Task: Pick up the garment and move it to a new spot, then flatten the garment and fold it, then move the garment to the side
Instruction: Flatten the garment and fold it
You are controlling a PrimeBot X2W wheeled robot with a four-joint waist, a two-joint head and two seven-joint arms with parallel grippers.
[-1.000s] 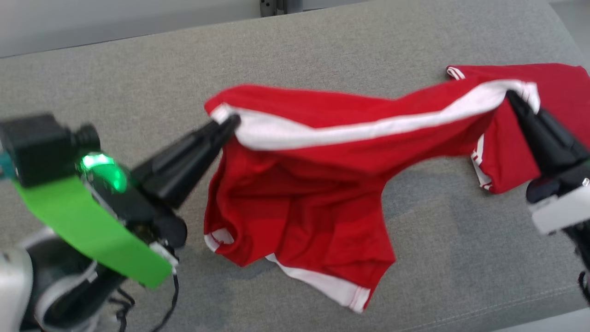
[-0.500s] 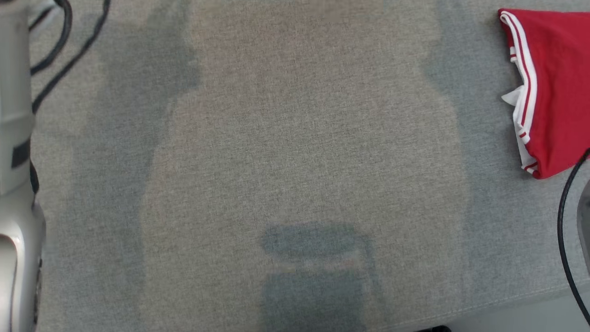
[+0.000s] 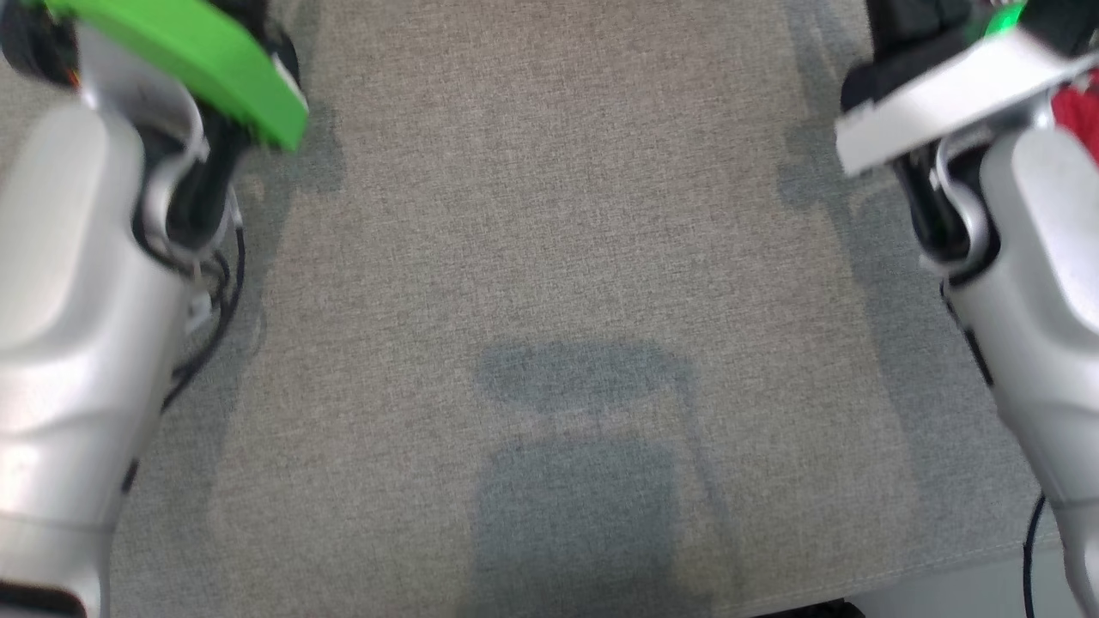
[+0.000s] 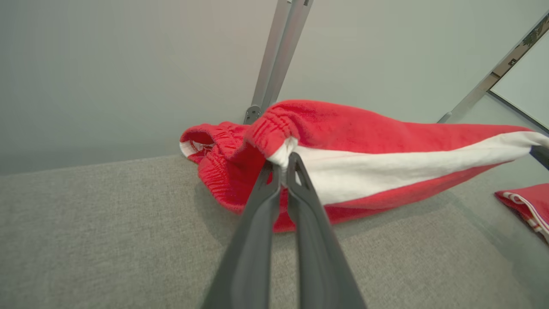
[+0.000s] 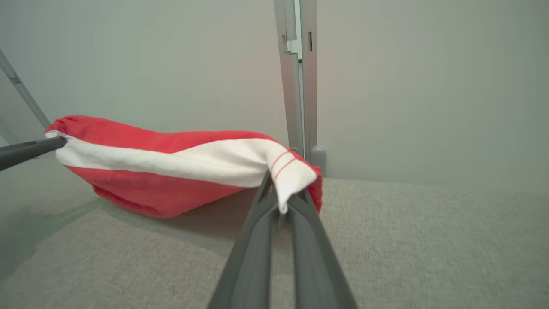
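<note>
Left claw [image 4: 283, 162] grips red garment [image 4: 364, 128] at elastic waistband; right claw [image 5: 281, 199] grips its white-striped hem.

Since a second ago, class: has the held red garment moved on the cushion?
Yes. It hung near the cushion's front edge; that stretch now lies bare, and the garment hangs farther back, by the metal post.

We have the garment [image 4: 386, 163] strung between left gripper [image 4: 282, 165] and right gripper [image 5: 281, 201], its lower part sagging onto the cushion [image 4: 107, 223]. Post [image 4: 274, 56] and wall [image 4: 107, 64] stand behind it. A second garment [image 4: 523, 206] lies on the cushion to our right, apart.
</note>
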